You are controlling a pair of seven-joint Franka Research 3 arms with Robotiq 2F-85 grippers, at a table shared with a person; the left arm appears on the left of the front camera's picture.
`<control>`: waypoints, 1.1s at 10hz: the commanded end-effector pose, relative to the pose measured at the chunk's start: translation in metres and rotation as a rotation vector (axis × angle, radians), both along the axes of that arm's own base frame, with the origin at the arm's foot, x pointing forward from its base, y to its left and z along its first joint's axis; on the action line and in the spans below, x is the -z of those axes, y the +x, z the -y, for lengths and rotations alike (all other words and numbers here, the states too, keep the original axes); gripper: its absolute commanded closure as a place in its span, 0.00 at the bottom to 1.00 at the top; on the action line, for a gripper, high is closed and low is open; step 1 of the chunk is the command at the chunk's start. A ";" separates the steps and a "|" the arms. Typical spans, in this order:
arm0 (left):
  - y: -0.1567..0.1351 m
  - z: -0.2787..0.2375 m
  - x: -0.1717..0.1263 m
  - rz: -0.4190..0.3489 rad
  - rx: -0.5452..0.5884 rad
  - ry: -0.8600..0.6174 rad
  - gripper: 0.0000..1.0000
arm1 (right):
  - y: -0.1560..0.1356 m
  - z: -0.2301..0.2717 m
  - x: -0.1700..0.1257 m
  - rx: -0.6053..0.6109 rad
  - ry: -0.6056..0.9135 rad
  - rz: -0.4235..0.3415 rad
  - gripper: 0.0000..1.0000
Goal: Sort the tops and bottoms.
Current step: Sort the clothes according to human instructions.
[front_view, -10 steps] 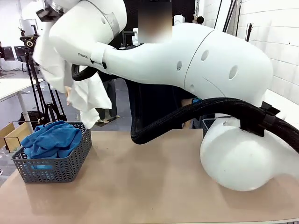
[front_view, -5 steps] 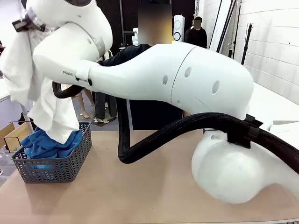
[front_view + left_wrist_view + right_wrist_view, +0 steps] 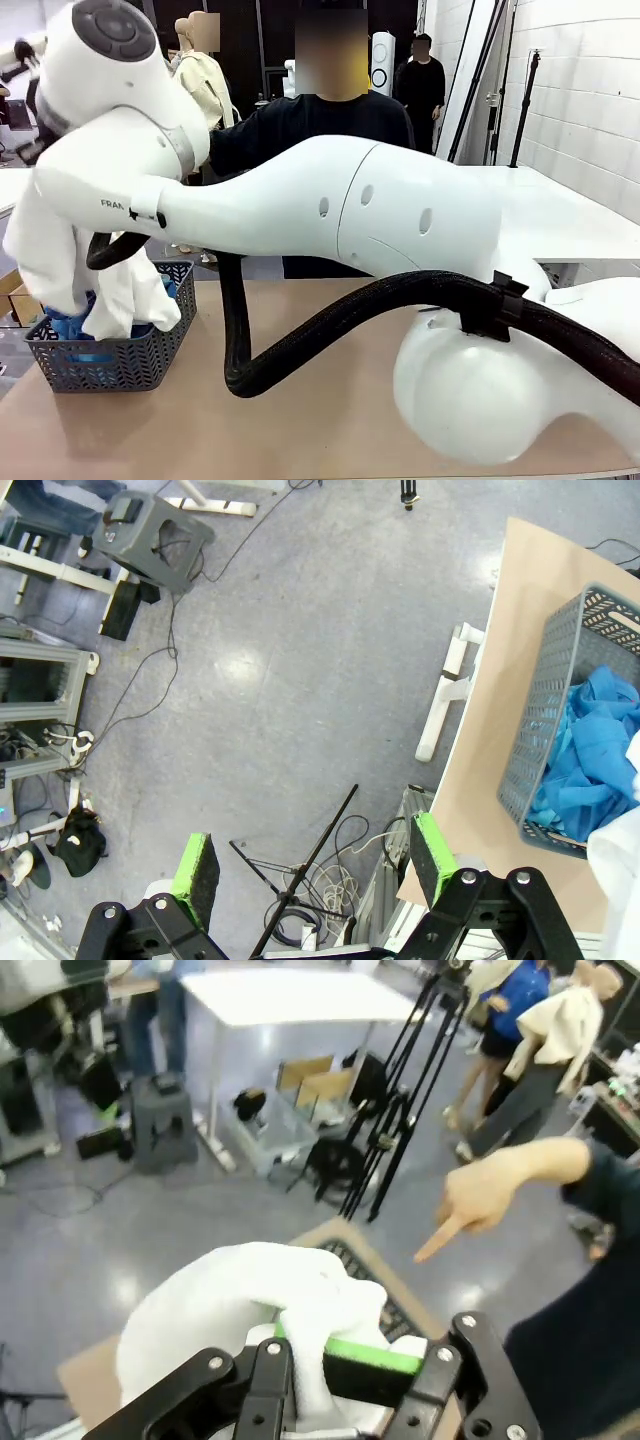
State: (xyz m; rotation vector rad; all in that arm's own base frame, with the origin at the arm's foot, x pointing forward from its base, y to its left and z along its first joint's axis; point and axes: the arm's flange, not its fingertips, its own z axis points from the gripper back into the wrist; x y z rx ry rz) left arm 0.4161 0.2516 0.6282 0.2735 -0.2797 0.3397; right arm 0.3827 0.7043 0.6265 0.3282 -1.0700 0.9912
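Note:
A white top [image 3: 55, 250] hangs from my right arm, which reaches across to the far left; the cloth's lower end [image 3: 130, 300] rests in the grey mesh basket [image 3: 110, 365] on the bright blue tops [image 3: 60, 325]. In the right wrist view my right gripper [image 3: 330, 1355] is shut on the bunched white top [image 3: 250, 1300]. My left gripper [image 3: 315, 865] stands open over the floor, off the table's left edge, beside the basket [image 3: 560, 680] with the blue tops [image 3: 595, 750]. The black bottoms are out of view.
The person [image 3: 330, 120] stands at the far side; a hand [image 3: 480, 1195] points a finger down toward the basket. My right arm's black cable hose [image 3: 300, 340] loops over the tan table [image 3: 300, 420]. Tripods and tables stand on the floor beyond.
My right arm has swung further left and down, lowering the white top from above the basket until its end lies in the basket on the blue tops.

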 end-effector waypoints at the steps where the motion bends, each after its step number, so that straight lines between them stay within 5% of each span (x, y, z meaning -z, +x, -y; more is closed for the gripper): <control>1: -0.002 -0.001 0.000 -0.005 -0.001 0.013 0.00 | 0.182 -0.312 -0.095 -0.041 -0.062 -0.070 1.00; 6: -0.002 -0.001 0.000 -0.005 -0.001 0.013 0.00 | 0.185 -0.292 0.027 -0.130 -0.293 -0.316 1.00; 9: -0.002 -0.001 0.000 -0.005 -0.001 0.013 0.00 | 0.183 -0.283 0.045 -0.134 -0.369 -0.361 1.00; 10: -0.002 -0.001 0.000 -0.005 -0.001 0.013 0.00 | 0.186 -0.279 0.043 -0.118 -0.370 -0.359 0.90; 11: -0.002 -0.001 0.000 -0.005 -0.001 0.013 0.00 | 0.189 -0.277 0.042 -0.104 -0.379 -0.351 0.71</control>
